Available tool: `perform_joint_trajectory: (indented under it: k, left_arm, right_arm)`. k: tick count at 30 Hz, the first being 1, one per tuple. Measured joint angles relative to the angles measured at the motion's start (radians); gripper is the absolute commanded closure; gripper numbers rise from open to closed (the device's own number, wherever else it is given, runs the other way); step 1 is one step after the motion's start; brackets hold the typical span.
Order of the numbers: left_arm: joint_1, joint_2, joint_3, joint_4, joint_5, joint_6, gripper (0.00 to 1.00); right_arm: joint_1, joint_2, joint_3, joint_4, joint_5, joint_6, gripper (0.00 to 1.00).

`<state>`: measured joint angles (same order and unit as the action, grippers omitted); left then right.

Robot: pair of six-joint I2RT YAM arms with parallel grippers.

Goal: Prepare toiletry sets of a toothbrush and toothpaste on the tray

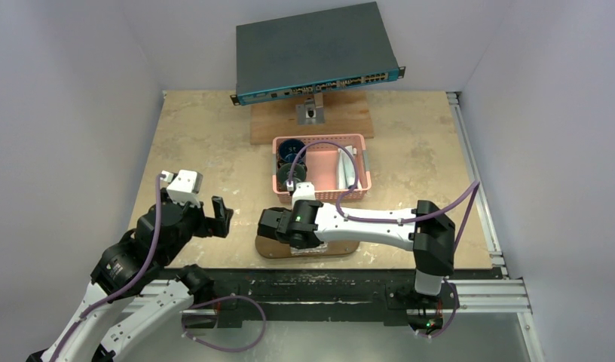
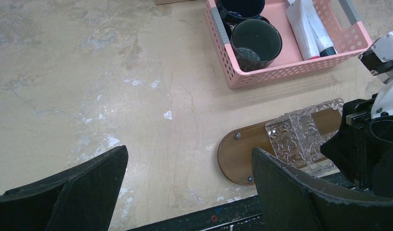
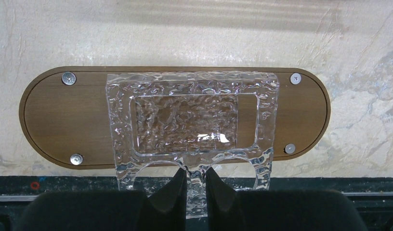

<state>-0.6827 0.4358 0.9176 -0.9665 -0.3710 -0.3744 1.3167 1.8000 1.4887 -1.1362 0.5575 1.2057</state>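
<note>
Right hand (image 3: pixel 196 176) pinches a clear rippled holder (image 3: pixel 192 115) lying across the tray (image 3: pixel 55 115), pink basket (image 2: pixel 281 70) beyond.

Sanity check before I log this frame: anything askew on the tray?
No. The clear holder lies on the tray within its near edge, with both round cutouts raised above the wood. The right gripper pinches the strip between them. Nothing spilled or broken.

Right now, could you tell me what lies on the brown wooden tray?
A clear rippled holder lies across the wooden tray, its near edge pinched by the right tool. Wood beneath shows only distorted; nothing else rests there.
</note>
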Motion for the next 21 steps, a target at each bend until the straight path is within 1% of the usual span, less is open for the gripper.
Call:
perform_joint_trajectory:
  k: [6,21]
  left_arm:
    - [0.0,0.0,0.0,0.0,0.0,0.0,0.0]
    - [0.0,0.0,0.0,0.0,0.0,0.0,0.0]
  right_arm:
    - [0.0,0.009,0.016,-0.003,0.0,0.016,0.73]
    - [0.0,0.011,0.039,-0.028,0.002,0.04,0.66]
